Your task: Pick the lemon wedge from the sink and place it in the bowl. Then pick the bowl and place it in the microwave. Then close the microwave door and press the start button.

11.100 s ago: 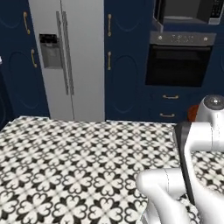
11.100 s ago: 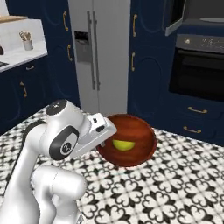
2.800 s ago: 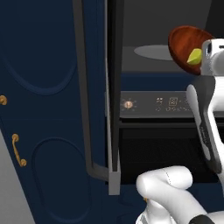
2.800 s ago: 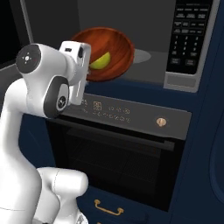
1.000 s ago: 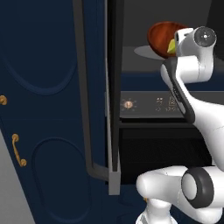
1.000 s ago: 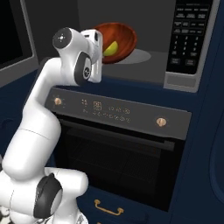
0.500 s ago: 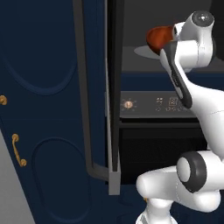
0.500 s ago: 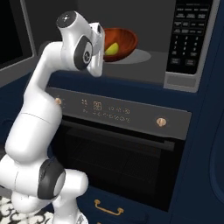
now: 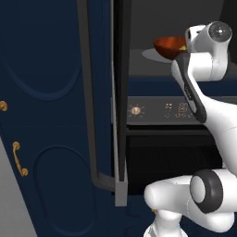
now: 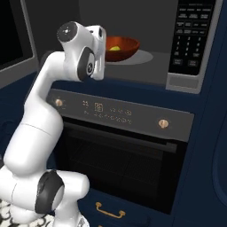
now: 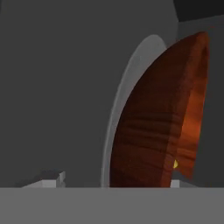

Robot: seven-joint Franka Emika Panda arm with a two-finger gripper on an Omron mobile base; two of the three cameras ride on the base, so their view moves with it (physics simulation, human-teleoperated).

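Note:
The reddish-brown bowl (image 10: pixel 122 46) rests on the grey turntable (image 10: pixel 142 56) inside the microwave (image 10: pixel 191 40), with the yellow lemon wedge (image 10: pixel 115 48) lying in it. From the left the bowl (image 9: pixel 166 45) peeks out beside my white hand. My gripper (image 10: pixel 104 42) is at the bowl's near rim and open. In the hand view its tips stand wide apart, with the bowl's wall (image 11: pixel 153 127) between them and a sliver of lemon wedge (image 11: pixel 175 164) showing. The microwave door (image 9: pixel 118 102) hangs open, edge-on at the left.
Below the microwave is an oven with a lit control strip and brass knobs (image 10: pixel 119 111) and a dark glass door (image 10: pixel 124 164). A drawer with a brass handle (image 10: pixel 108 210) lies under it. A navy cabinet door (image 9: pixel 46 139) stands to the left.
The hand let go of the bowl, which settled level on the turntable. The jaws, shut on the bowl's rim before, now stand apart.

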